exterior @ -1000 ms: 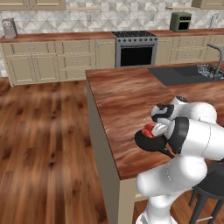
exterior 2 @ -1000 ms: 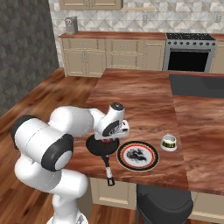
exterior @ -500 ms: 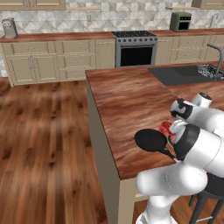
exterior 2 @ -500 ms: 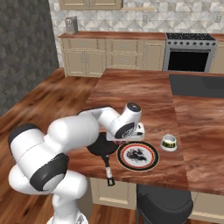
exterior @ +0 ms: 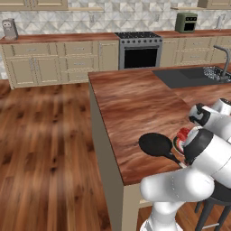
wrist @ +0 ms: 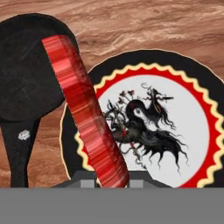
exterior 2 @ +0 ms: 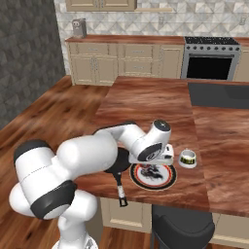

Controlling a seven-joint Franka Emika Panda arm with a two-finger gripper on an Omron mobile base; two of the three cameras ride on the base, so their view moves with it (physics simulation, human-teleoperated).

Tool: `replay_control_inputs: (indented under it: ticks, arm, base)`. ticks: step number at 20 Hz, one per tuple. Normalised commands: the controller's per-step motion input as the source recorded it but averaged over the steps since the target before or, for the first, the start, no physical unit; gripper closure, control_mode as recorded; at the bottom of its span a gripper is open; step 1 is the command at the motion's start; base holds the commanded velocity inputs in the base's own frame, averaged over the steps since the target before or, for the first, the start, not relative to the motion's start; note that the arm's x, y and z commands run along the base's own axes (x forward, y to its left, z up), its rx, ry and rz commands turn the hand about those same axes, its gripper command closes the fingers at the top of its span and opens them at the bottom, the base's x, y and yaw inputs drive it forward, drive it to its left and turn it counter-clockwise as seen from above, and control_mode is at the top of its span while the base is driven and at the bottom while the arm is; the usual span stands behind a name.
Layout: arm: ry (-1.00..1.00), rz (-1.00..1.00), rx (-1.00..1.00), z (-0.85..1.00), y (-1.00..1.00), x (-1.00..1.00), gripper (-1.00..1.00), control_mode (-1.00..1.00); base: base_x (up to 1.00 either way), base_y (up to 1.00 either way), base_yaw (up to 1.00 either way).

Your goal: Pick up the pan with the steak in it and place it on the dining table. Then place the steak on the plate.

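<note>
The pan (exterior: 156, 144) rests on the dining table (exterior: 131, 99) near its front edge, empty, handle pointing toward the robot; the first part of the task looks complete. The gripper (wrist: 112, 177) is clenched on the steak (wrist: 85, 109), holding it edge-on and raised above the plate (wrist: 183, 109), over the plate's rim on the pan side. In the right base view the plate (exterior 2: 153, 176) lies just beside the pan, which keeps the transfer short. A small bowl (exterior 2: 187, 158) stands just beyond the plate on the side away from the pan, clear of the descent. Nothing lies on the plate itself. Judgement: the steak's upright attitude may let it tip toward the pan on release.
</note>
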Motion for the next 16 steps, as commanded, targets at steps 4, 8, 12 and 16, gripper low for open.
replay_control_inputs:
  ticks: [4,8,12,16]
  arm:
    - [0.00,0.00,0.00,-0.15,-0.11,-0.01,1.00,-1.00]
    - [0.00,0.00,0.02,-0.24,-0.21,-0.08,1.00,-1.00]
    - [0.00,0.00,0.05,-0.17,-0.24,-0.06,1.00,-1.00]
    - [0.00,0.00,0.02,-0.04,-0.04,0.00,1.00,-1.00]
  base:
    - [0.00,0.00,0.00]
    - [0.00,0.00,0.00]
    - [0.00,0.00,0.00]
    - [0.00,0.00,0.00]
